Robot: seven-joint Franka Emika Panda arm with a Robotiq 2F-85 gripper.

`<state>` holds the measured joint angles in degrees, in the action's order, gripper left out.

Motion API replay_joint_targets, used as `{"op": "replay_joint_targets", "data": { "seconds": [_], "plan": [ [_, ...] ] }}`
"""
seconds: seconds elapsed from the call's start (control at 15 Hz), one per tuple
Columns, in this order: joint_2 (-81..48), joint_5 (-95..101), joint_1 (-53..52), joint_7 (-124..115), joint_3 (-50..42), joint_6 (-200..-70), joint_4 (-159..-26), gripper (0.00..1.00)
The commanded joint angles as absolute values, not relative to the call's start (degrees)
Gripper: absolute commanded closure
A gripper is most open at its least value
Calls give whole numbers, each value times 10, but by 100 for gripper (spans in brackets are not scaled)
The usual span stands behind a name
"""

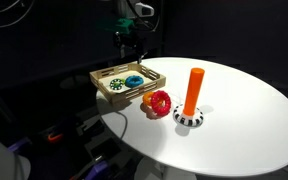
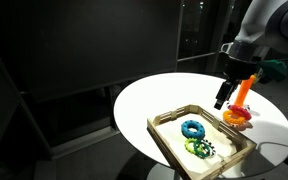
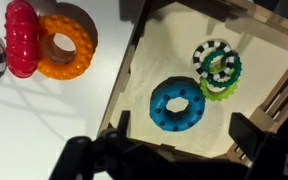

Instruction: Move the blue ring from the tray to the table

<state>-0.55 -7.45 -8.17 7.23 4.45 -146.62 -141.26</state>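
Observation:
The blue ring (image 3: 177,104) lies flat in the light wooden tray (image 3: 134,70), next to a stack of green and striped rings (image 3: 217,70). It also shows in both exterior views (image 1: 134,80) (image 2: 192,128). The tray (image 1: 104,76) (image 2: 169,120) sits on the round white table (image 1: 234,120) (image 2: 154,95). My gripper (image 3: 169,150) hangs above the tray with its fingers spread wide, open and empty, the ring lying between and beyond them. In the exterior views the gripper (image 1: 130,42) (image 2: 222,98) is well above the tray.
A red ring (image 1: 160,102) (image 3: 22,38) and an orange ring (image 3: 64,42) lie on the table beside the tray. An orange peg (image 1: 193,90) stands on a black-and-white striped base (image 1: 189,118). The surroundings are dark.

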Motion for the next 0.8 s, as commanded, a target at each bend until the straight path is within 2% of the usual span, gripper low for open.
{"op": "replay_joint_targets", "data": {
  "seconds": [0.0, 0.73],
  "plan": [
    [-75, -79, -75, 83, 57, -1497, -1366, 0],
    [-217, -41, -63, 63, 55, -1501, -1274, 0]
  ]
}}
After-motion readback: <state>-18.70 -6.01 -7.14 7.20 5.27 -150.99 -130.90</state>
